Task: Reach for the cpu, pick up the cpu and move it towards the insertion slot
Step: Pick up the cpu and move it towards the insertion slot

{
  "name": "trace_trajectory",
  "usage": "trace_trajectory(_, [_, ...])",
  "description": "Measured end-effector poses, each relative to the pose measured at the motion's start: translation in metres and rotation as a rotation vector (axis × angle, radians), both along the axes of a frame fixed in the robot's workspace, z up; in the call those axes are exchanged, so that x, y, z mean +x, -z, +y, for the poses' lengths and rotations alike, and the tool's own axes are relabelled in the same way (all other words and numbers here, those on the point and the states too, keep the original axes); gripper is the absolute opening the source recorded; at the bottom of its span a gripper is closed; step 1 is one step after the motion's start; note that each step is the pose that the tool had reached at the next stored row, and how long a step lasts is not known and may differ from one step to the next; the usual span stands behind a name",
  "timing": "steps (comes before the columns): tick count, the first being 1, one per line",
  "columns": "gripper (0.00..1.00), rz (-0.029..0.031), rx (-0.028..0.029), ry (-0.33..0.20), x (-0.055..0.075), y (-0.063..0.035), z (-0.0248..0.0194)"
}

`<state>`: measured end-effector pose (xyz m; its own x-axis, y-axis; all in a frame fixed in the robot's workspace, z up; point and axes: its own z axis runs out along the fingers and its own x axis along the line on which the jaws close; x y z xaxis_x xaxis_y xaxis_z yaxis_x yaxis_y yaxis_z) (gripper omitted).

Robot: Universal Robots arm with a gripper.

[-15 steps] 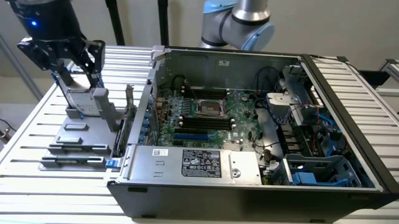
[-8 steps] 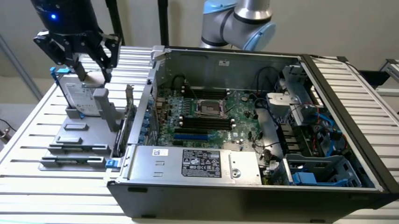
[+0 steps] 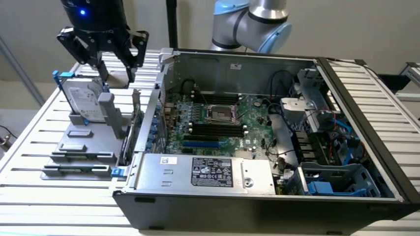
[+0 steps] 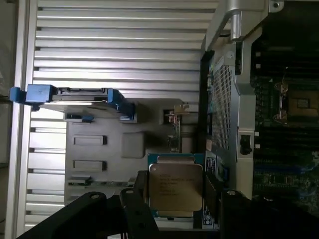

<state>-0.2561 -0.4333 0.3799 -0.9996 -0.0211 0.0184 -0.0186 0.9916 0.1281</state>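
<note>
The cpu (image 4: 175, 186), a flat square chip with a silver-grey top and a green rim, sits between the two black fingers (image 4: 140, 191) of my gripper (image 4: 175, 199), which is shut on it. In the exterior view the gripper (image 3: 117, 73) hangs above the grey fixture (image 3: 78, 147), at the exterior view's left of the open computer case, with the cpu (image 3: 119, 78) as a pale patch between its fingers. The insertion slot (image 3: 220, 114), a square socket with a shiny metal frame, lies on the green board inside the case, apart from the gripper. The wrist view shows the insertion slot (image 4: 301, 104) beyond the case wall.
An upright silver hard drive (image 3: 85, 101) in a blue frame (image 4: 75, 94) stands on the fixture just below the gripper. The case's metal side wall (image 3: 157, 98) rises between fixture and board. Black memory slots (image 3: 213, 130), cables and a power supply (image 3: 210, 172) surround the socket. The table is slatted metal (image 3: 39, 128).
</note>
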Motion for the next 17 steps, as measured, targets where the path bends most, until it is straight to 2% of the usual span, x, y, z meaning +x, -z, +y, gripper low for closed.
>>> trace_trajectory(8, [0.55,0.0000,0.0210,0.000,0.036,-0.0098,-0.0003])
trace_trajectory(12, [0.55,0.0001,0.0259,0.000,0.054,-0.0108,-0.0004])
trace_trajectory(17, [0.55,0.0002,0.0269,0.000,0.077,-0.0108,-0.0004])
